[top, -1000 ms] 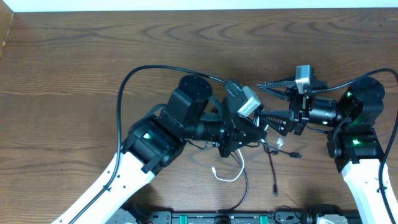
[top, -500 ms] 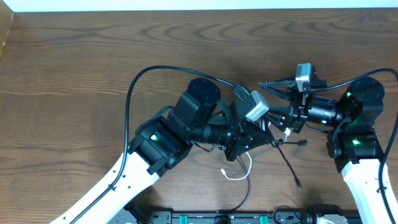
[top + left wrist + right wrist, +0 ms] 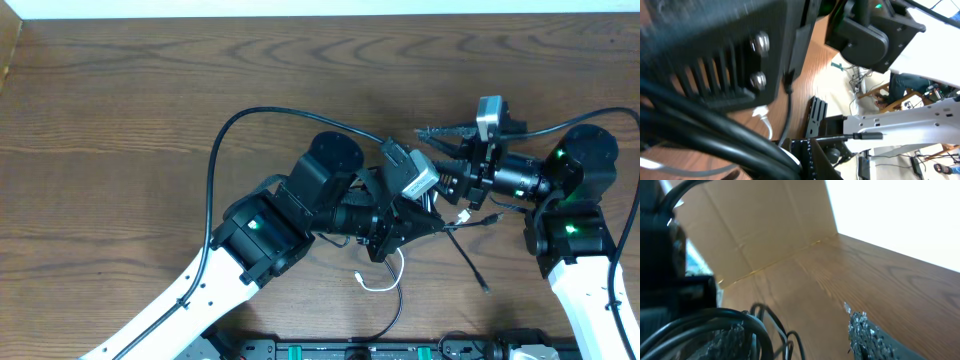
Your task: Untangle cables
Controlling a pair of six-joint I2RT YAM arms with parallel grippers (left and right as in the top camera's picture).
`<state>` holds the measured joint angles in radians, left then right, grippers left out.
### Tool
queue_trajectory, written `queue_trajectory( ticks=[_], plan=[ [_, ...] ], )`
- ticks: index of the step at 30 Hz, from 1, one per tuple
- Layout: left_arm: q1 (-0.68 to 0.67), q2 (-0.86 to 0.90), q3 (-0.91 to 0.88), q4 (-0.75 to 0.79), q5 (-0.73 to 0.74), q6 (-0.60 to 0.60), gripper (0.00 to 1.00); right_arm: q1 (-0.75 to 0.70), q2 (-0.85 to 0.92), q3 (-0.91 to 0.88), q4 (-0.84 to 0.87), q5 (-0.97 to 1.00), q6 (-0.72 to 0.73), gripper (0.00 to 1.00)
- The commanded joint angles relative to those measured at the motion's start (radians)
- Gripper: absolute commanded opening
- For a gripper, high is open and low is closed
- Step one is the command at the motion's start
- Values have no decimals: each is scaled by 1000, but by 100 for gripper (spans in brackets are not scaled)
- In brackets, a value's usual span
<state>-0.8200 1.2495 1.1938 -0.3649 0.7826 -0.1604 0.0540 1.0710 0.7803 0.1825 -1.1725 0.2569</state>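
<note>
Probably the shut left hand [image 3: 420,222] pinches the cables [image 3: 468,260], and the half-open right hand [image 3: 432,158] could yank the knot tighter.

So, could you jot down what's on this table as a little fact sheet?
surface: wooden table
cables: thin black cords plus one white cable, tangled between the two arms
left end effector: shut, with the cables bunched at it
right end effector: fingers apart, facing the tangle
white cable: loops down in the air below the left end effector
</note>
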Motion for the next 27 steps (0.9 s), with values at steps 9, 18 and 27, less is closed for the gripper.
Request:
queue_trajectory(
  ticks=[9, 18, 27],
  plan=[
    [-31, -2, 21, -70, 96, -8, 7, -11, 1, 9, 7, 367, 147, 59],
    [-31, -2, 21, -111, 96, -7, 8, -84, 1, 9, -4, 404, 141, 61],
    [-27, -2, 21, -109, 64, 4, 7, -162, 1, 9, -101, 404, 79, 61]
  ],
)
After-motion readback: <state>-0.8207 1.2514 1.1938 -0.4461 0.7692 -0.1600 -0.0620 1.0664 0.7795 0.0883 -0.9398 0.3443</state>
